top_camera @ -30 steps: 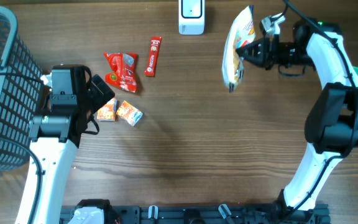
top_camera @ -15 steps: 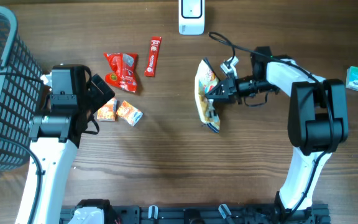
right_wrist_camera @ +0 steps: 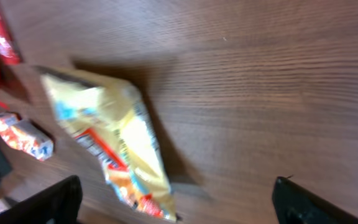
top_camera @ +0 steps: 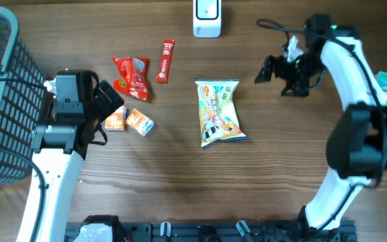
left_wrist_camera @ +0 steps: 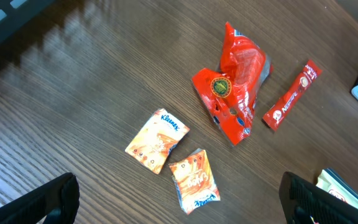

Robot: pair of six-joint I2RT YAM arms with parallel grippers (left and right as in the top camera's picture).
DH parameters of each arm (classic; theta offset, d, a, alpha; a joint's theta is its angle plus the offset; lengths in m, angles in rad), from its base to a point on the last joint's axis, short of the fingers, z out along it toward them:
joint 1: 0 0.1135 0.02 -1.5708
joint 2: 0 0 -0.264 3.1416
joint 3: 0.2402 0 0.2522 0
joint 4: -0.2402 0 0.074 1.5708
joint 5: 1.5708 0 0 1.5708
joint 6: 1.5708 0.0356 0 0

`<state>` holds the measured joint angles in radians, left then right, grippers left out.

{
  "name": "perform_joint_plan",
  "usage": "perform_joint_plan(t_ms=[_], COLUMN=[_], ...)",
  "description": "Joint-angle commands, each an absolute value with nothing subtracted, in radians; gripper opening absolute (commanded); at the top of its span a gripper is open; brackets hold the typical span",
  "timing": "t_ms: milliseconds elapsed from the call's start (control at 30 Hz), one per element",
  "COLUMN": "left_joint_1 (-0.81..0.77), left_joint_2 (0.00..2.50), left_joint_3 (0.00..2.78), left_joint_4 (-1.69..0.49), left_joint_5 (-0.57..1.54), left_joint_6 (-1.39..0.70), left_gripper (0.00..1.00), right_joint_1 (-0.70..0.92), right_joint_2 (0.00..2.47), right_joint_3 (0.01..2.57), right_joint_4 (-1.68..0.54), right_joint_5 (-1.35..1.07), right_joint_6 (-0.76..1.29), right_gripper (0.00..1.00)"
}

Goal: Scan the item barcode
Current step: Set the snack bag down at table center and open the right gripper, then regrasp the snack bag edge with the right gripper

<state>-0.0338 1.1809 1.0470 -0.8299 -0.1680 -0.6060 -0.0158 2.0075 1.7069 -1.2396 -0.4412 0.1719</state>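
We find the snack bag (top_camera: 219,113) lying flat on the wooden surface (top_camera: 180,175), face up, near the middle and below the white scanner (top_camera: 207,18), well apart from it. The right pincer (top_camera: 274,75) hangs to the bag's right, spread wide and pinching nothing. The left pincer (top_camera: 111,101) is likewise spread and empty, above two orange packets (left_wrist_camera: 173,158), beside a red pouch (left_wrist_camera: 235,93) and a red stick (left_wrist_camera: 291,94).

Soft, even light with faint shadows; overhead and left wrist sharp, snack bag (right_wrist_camera: 106,144) motion-blurred at right wrist.
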Motion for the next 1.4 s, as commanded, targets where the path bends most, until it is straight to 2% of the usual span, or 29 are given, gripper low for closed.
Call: perform_joint_plan(t_ms=[0, 100, 367, 600, 1000, 1267, 1367], left_joint_1=[-0.035, -0.035, -0.035, -0.035, -0.035, -0.035, -0.035], left_joint_2=[1.180, 1.180, 1.180, 1.180, 1.180, 1.180, 1.180], left_joint_3=[1.053, 1.053, 1.053, 1.053, 1.053, 1.053, 1.053], left_joint_4=[-0.827, -0.828, -0.828, -0.828, -0.827, -0.827, -0.828], left_joint_5=[-0.184, -0.184, -0.184, -0.184, -0.183, -0.183, -0.183], left_joint_6=[-0.591, -0.591, -0.591, -0.591, -0.591, -0.591, -0.591], left_gripper=[1.00, 1.00, 1.00, 1.00, 1.00, 1.00, 1.00], right_joint_1=[0.044, 0.083, 0.090, 0.067, 0.101, 0.235, 0.266], right_joint_2=[1.937, 1.940, 1.940, 1.940, 1.940, 1.940, 1.940], right_joint_3=[1.721, 1.677, 1.413, 1.182, 0.981, 0.905, 0.905], right_joint_4=[-1.273, -1.284, -1.215, -0.918, -0.682, -0.413, -0.362], right_joint_5=[-0.366, -0.369, -0.624, -0.971, -0.928, -0.904, -0.812], right_joint_6=[0.179, 0.183, 0.075, 0.056, 0.241, 0.461, 0.529], right_gripper=[1.00, 1.00, 1.00, 1.00, 1.00, 1.00, 0.99])
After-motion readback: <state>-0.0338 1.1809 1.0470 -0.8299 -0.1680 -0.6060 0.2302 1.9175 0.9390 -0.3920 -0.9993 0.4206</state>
